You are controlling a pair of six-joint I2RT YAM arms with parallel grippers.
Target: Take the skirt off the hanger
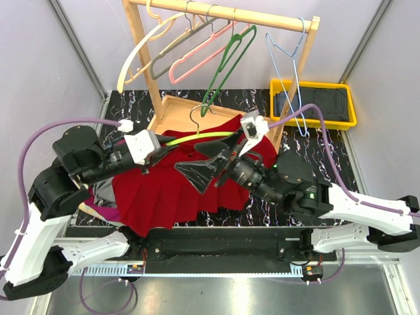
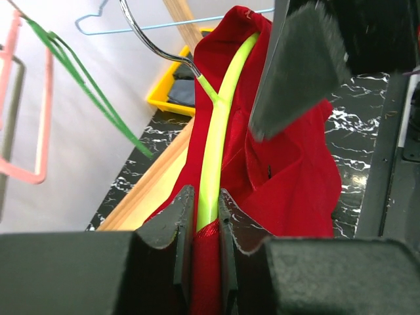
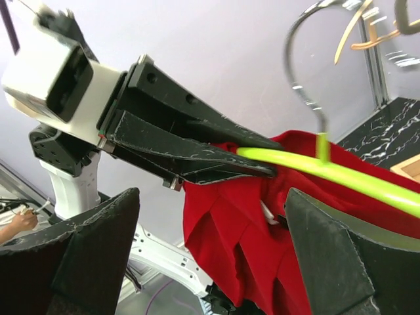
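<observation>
While the left gripper (image 1: 155, 155) pinches one end of the hanger (image 1: 200, 137), the job is at its middle step: hanger held, skirt (image 1: 157, 197) not yet pulled free. Seen from the left wrist, its fingers (image 2: 182, 220) are nearly closed on the lime bar, with a fold of red cloth caught between them just below it. The hanger lies roughly level above the table (image 1: 308, 197), off the rack (image 1: 230, 13), with its hook (image 1: 195, 115) pointing up and away. The skirt is draped and bunched along the bar. Most of it hangs down and spreads toward the left arm and the near edge of the table. I cannot tell whether a clip or only the drape keeps it on.

Further right, the right gripper (image 1: 200, 169) is just beside the skirt's middle, its fingers (image 3: 98, 256) spread wide and holding nothing. The right wrist view shows red cloth and the lime bar in the gap between them, with no contact visible.

Next, I judge, the right gripper should close on the lime bar, and the left gripper then let go. The trapped fold may have to be let go, or the skirt will hang up there.
</observation>
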